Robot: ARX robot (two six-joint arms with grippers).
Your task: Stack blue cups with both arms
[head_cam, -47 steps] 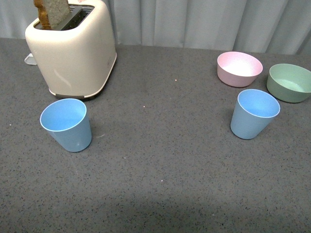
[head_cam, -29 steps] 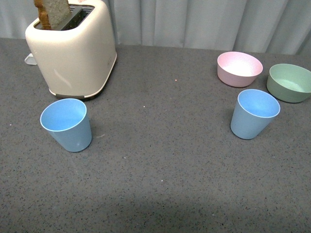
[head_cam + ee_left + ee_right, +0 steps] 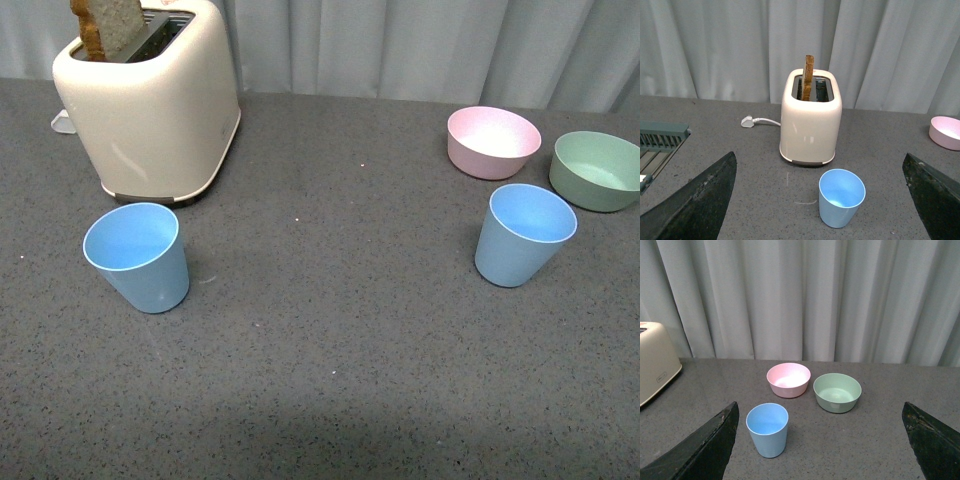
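Gaping wide, left gripper and right gripper are holding nothing. Two light blue, tapered, pale-rimmed cups are standing upright, empty, well apart on the bench: left cup before the toaster, right cup just before two empty bowls, pink bowl and green bowl. One bread slice is sticking from the toaster.

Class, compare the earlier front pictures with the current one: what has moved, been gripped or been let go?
Nothing visibly changed: the left blue cup and the right blue cup stand upright, far apart, exactly where they were, and nothing holds them.
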